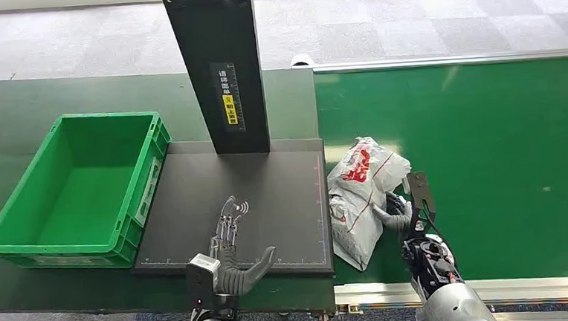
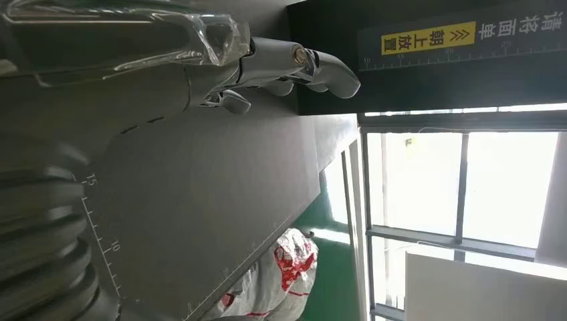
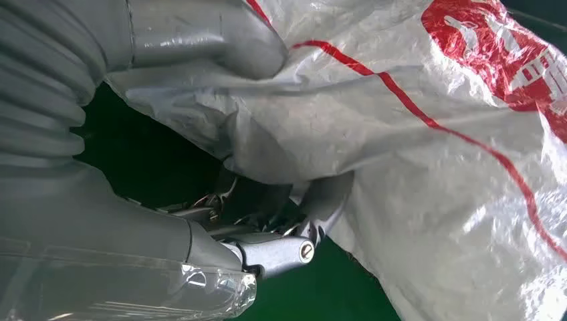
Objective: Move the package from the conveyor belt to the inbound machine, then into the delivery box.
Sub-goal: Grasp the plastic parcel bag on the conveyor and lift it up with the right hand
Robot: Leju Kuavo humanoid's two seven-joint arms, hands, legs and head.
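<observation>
Right hand (image 1: 397, 214) is gripping the package (image 1: 363, 193) at its near edge, thumb (image 3: 200, 33) over the plastic and fingers (image 3: 321, 200) under, likely for lifting it off the conveyor belt (image 1: 504, 162). Left hand (image 1: 236, 271) is resting open on the inbound machine (image 1: 276, 205) platform.

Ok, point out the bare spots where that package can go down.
The black scanner plate is bare between its upright post and the left hand at the near edge. The green crate is empty. The belt is bare beyond the white package. It is crowded at the plate's near right corner, where the right hand grips the package.
</observation>
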